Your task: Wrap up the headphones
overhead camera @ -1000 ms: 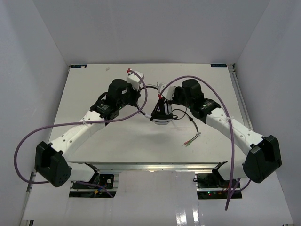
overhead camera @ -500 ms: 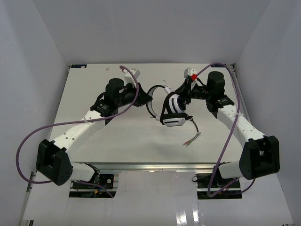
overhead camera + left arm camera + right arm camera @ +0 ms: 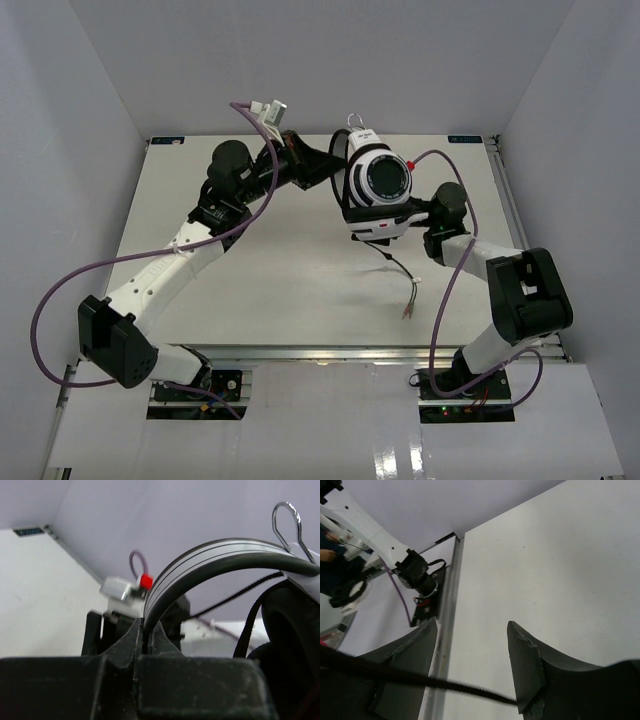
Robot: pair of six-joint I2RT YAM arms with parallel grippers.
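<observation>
The headphones [image 3: 378, 188], white with a round black-centred earcup, hang high above the table. My left gripper [image 3: 322, 166] is shut on their thin black headband [image 3: 225, 555], which rises from between the jaws [image 3: 145, 630] and arcs to the right; an earcup [image 3: 292, 630] fills that view's right edge. The black cord [image 3: 395, 268] dangles from the headset to its plugs [image 3: 408, 308] just above the table. My right gripper [image 3: 472, 625] is open beside and below the headphones. The cord [image 3: 445, 682] runs across the gap between its fingers, not clamped.
The white table [image 3: 250, 290] lies below both arms, walled in white at the back and sides. A metal rail [image 3: 445, 630] marks the table's edge in the right wrist view. Purple cables [image 3: 70, 290] loop off both arms.
The left gripper has lifted the headphones up and toward the back. The right gripper has opened, letting go, and moved toward the front. The cord's plugs stayed about where they were.
</observation>
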